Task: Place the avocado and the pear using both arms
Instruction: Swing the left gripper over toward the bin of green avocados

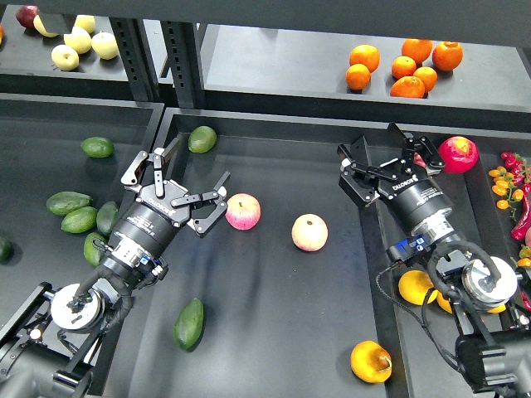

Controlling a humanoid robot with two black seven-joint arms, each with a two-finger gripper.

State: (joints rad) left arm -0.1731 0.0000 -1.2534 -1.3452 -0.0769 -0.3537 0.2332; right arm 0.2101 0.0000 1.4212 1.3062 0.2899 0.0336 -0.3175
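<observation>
The dark green avocado (189, 323) lies on the floor of the middle black bin (274, 332), near its front left. The yellow-orange pear (371, 361), brown stem showing, rests at the bin's front right. My left gripper (199, 164) hangs open and empty over the bin's left part, well behind the avocado and just left of a pink apple. Above the bin's right rear corner, my right gripper (369, 143) is also open and holds nothing. It is far behind the pear.
Two pink-and-yellow apples (243, 211) (309, 232) sit mid-bin. A lighter green avocado (202, 138) lies at the rear left. Several avocados (79, 220) fill the left bin. A red apple (458, 153), yellow fruit (415, 286) and chilies (514, 186) are right. Oranges (404, 66) sit on the shelf.
</observation>
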